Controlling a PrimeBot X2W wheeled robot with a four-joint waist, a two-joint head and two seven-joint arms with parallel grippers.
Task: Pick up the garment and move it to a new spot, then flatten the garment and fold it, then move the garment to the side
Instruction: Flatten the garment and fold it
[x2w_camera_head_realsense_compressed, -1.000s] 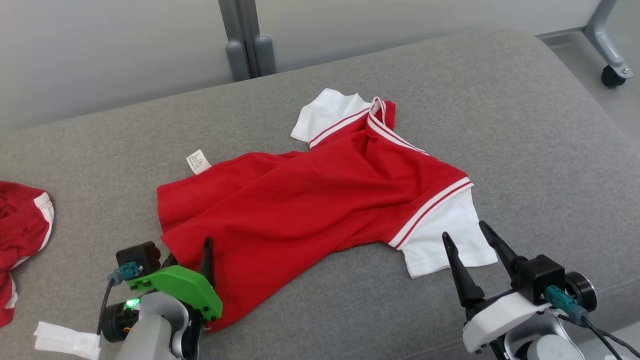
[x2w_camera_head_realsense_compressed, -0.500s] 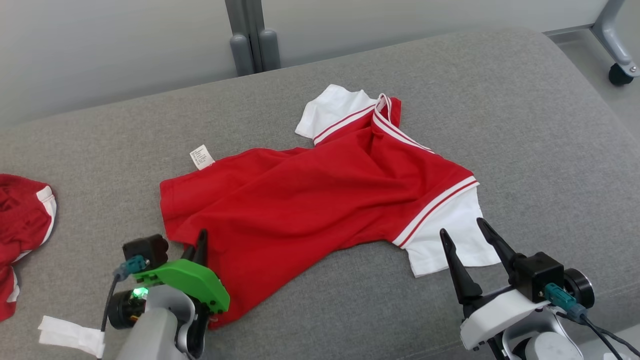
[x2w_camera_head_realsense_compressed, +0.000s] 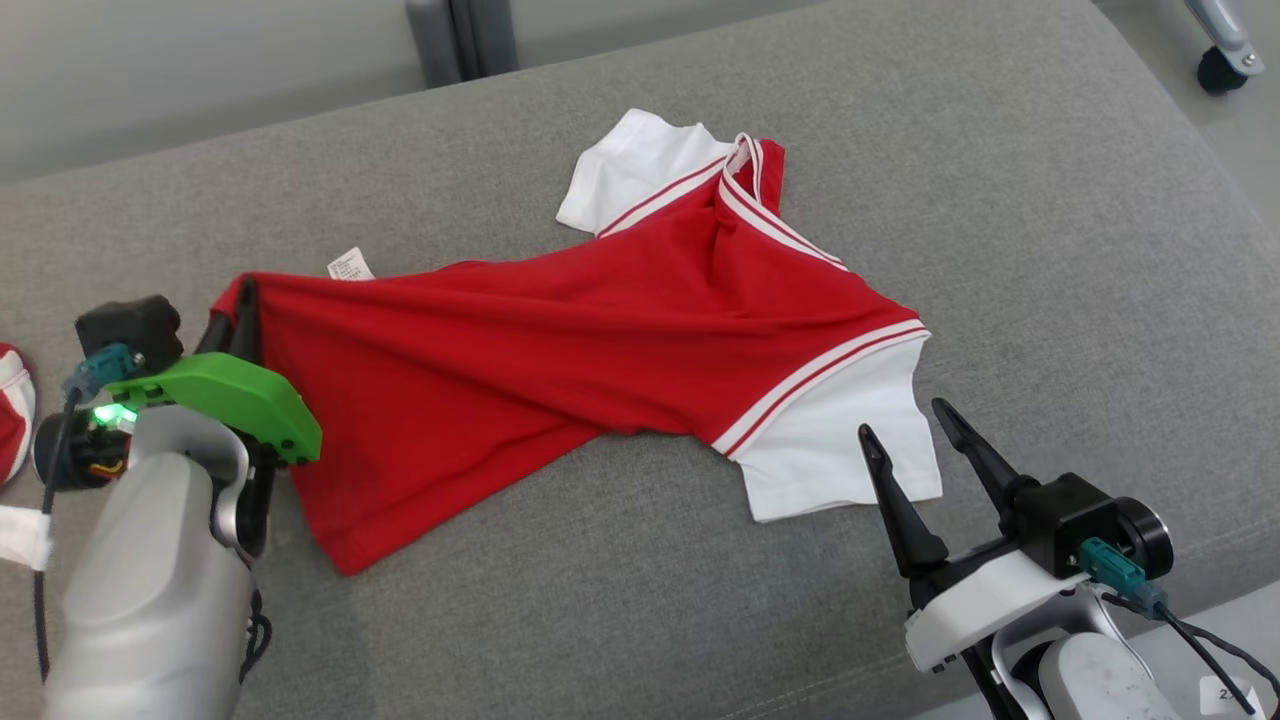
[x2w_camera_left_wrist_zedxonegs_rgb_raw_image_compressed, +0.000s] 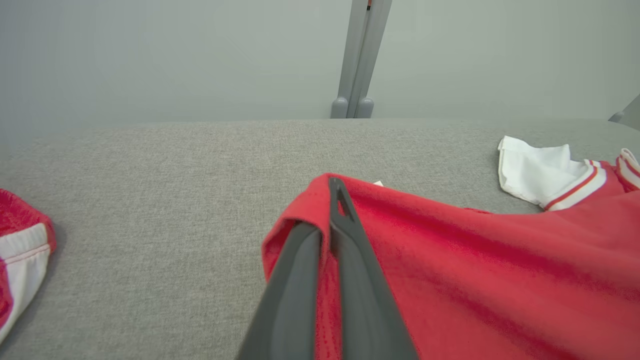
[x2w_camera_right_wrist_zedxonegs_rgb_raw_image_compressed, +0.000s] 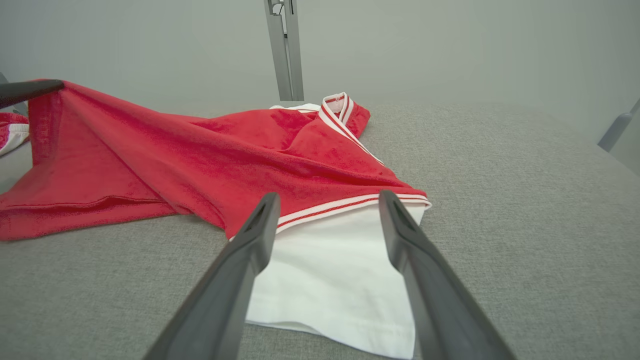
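The garment (x2w_camera_head_realsense_compressed: 560, 350) is a red shirt with white sleeves and striped trim, spread over the grey cushion (x2w_camera_head_realsense_compressed: 1050, 230). My left gripper (x2w_camera_head_realsense_compressed: 240, 305) is shut on its hem corner at the left and holds that corner lifted off the cushion; the left wrist view has red cloth (x2w_camera_left_wrist_zedxonegs_rgb_raw_image_compressed: 450, 270) pinched between the fingers (x2w_camera_left_wrist_zedxonegs_rgb_raw_image_compressed: 350, 260). My right gripper (x2w_camera_head_realsense_compressed: 905, 425) stands open just in front of the near white sleeve (x2w_camera_head_realsense_compressed: 840, 450). In the right wrist view the sleeve (x2w_camera_right_wrist_zedxonegs_rgb_raw_image_compressed: 330, 270) lies between and beyond the spread fingers (x2w_camera_right_wrist_zedxonegs_rgb_raw_image_compressed: 250, 250), which are not touching it.
Another red and white garment (x2w_camera_head_realsense_compressed: 12, 410) lies at the cushion's far left, also in the left wrist view (x2w_camera_left_wrist_zedxonegs_rgb_raw_image_compressed: 20, 250). A grey post (x2w_camera_head_realsense_compressed: 460, 40) stands behind the cushion. A caster wheel (x2w_camera_head_realsense_compressed: 1215, 70) sits on the floor at upper right.
My left gripper has shut on the shirt's hem corner and drawn it up and to the left, stretching the red cloth. The head camera has shifted. The right gripper stays open.
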